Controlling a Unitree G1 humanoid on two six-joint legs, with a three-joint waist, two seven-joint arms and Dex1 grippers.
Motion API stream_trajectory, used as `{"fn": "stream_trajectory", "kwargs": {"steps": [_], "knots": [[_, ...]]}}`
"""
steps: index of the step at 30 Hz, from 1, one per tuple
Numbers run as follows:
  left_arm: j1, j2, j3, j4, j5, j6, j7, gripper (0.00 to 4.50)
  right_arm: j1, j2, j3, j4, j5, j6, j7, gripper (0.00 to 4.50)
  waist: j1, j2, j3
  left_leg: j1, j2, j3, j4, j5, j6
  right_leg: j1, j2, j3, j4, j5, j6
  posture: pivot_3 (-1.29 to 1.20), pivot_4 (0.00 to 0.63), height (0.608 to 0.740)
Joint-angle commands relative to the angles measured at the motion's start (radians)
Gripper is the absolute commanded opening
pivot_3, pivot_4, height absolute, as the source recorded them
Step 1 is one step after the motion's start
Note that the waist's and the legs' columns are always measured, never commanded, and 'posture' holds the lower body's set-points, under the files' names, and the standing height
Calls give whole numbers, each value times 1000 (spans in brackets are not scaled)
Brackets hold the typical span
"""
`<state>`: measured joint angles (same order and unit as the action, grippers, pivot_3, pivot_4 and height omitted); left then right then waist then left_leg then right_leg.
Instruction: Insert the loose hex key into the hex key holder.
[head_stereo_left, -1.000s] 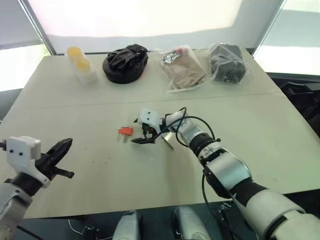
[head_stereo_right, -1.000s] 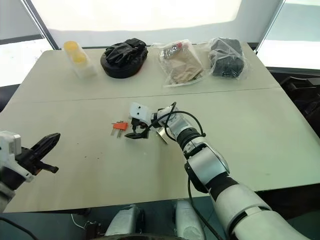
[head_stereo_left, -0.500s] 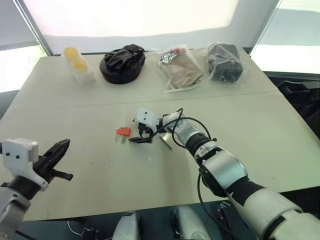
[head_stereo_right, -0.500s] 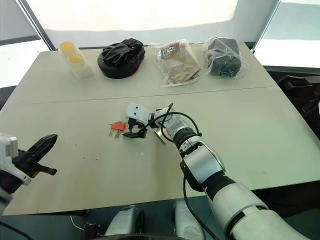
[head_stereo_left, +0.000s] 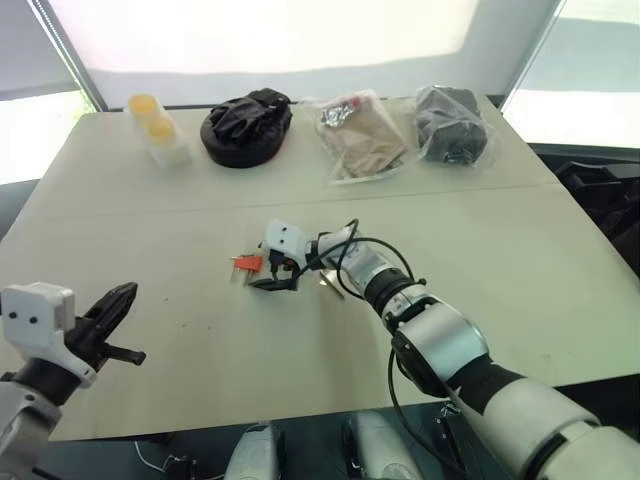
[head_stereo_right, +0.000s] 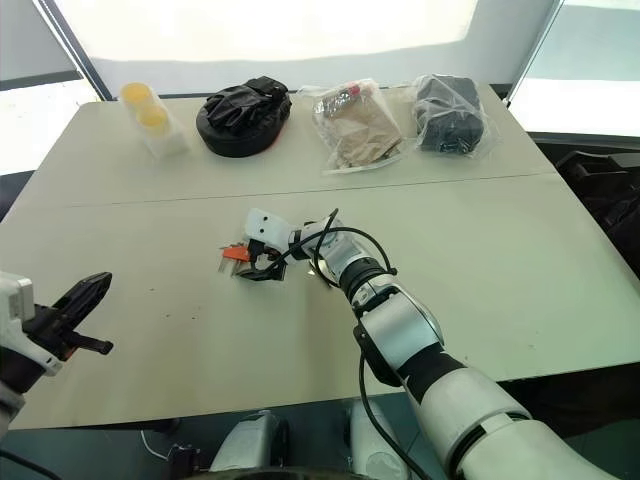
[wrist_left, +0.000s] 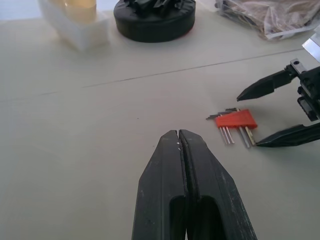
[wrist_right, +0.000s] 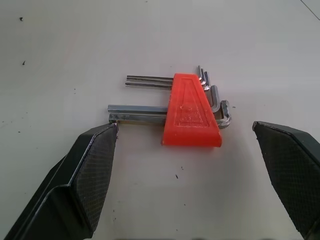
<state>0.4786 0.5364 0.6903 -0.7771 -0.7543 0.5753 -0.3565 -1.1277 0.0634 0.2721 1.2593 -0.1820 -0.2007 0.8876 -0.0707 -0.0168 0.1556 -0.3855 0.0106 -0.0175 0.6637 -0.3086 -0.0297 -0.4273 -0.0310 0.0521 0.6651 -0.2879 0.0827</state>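
The right gripper (wrist_right: 190, 165), jaws spread, straddled the hex key holder (wrist_right: 191, 111); closing could shove it toward nine o'clock; the left gripper (wrist_left: 186, 150) was pressed together

no readable text, label or number shows on anything here.

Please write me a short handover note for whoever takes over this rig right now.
Left gripper: shut, empty, held above the table's near left part.
Right gripper: open, empty, its fingers either side of the hex key holder.
The holder lies flat mid-table with several keys in it; I cannot pick out a loose hex key.
Done: right gripper lined up on the holder.
Left: find the loose key, insert it.
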Motion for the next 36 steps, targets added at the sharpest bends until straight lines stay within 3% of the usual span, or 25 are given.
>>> {"fn": "stream_trajectory", "kwargs": {"steps": [1, 6, 7, 9, 14, 15, 20, 24, 29, 36], "knots": [[4, -4, 30, -37, -3, -24, 9, 0, -8, 17, -12, 6, -4, 4, -18, 4486, 0, 0, 0, 0, 0, 0, 0, 0, 0, 0, 0, 0, 0, 0, 0, 0, 150, 740], [7, -7, 24, -43, 4, -26, 14, 0, -1, 14, -13, 12, -13, 6, -24, 4486, 0, 0, 0, 0, 0, 0, 0, 0, 0, 0, 0, 0, 0, 0, 0, 0, 150, 740], [8, -8, 23, -45, 7, -28, 15, 0, 2, 15, -11, 13, -15, 8, -26, 4247, 0, 0, 0, 0, 0, 0, 0, 0, 0, 0, 0, 0, 0, 0, 0, 0, 150, 740], [10, -11, 22, -47, 10, -30, 18, 0, 6, 19, -11, 14, -16, 14, -25, 3613, 0, 0, 0, 0, 0, 0, 0, 0, 0, 0, 0, 0, 0, 0, 0, 0, 150, 740], [13, -14, 22, -47, 13, -36, 22, 0, 14, 23, -17, 13, -15, 24, -24, 1236, 1, 0, 0, 0, 0, 0, 0, 0, 0, 0, 0, 0, 0, 0, 0, 0, 150, 740], [13, -15, 22, -46, 14, -37, 22, 0, 16, 22, -17, 13, -17, 23, -28, 1002, 1, 0, 0, 0, 0, 0, 0, 0, 0, 1, 0, 0, 0, 0, 0, 0, 150, 740], [5, -18, 15, -38, 18, -42, 25, 0, 31, 11, -28, -6, -11, 3, -37, 1008, 1, 0, 0, 0, 0, -1, 0, 0, 0, 1, 0, -1, 0, 0, 0, 0, 150, 740], [-43, -21, -4, -24, -2, -33, 44, 0, 48, -34, -35, -96, -35, -128, -184, 1008, 5, 1, 0, 0, 0, -1, 0, 0, -1, 1, -1, -1, 0, 0, 0, 0, 150, 740], [-164, 10, -47, 24, -56, 1, 46, 0, 125, -149, -21, -340, -52, -317, -227, 1008, 7, 1, 0, -3, -3, -4, 0, 2, -3, 0, -2, -3, -1, 0, 0, 0, 150, 740], [-429, 153, -123, 148, -242, 98, -49, 0, 157, -389, 52, -605, -240, -667, -364, 1008, 2, 1, 0, -3, -2, -5, 1, 2, -3, 0, 0, -3, 1, 0, 0, 0, 150, 740]]}}
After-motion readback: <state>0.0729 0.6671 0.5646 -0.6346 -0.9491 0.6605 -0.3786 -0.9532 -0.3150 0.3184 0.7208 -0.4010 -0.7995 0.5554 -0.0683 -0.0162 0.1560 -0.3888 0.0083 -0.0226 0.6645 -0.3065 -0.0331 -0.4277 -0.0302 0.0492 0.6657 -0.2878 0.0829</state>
